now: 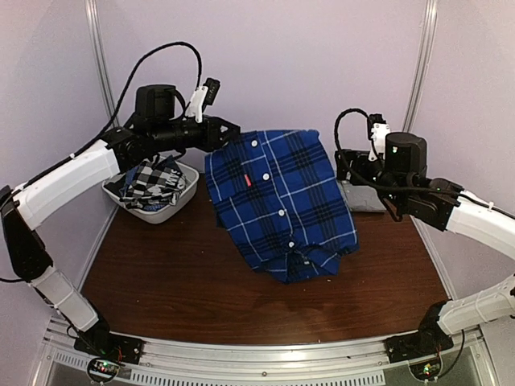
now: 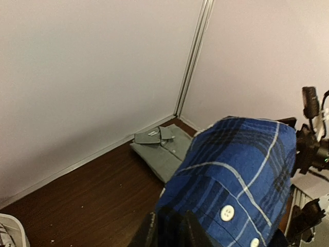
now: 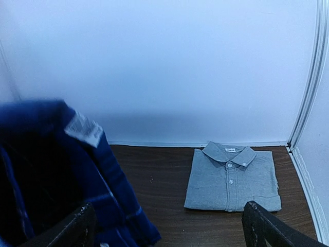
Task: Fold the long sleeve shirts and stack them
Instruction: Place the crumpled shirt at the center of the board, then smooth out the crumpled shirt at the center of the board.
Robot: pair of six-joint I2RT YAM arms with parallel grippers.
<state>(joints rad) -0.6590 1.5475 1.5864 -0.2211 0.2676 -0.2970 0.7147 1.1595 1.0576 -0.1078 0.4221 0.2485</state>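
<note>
Table (image 1: 161, 281): plaid shirt (image 1: 278, 201) in left gripper (image 1: 232, 130)

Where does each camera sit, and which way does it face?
Top: above and behind, looking down; both arms show.
Left wrist: on its arm, facing the far right corner; fingers below.
Right wrist: facing the back wall; fingers in bottom corners.
Both wrist views share the blue plaid shirt and grey shirt.

No lettering reads on the blue plaid shirt (image 3: 110, 175) (tag (image 3: 84, 128) blurred).
</note>
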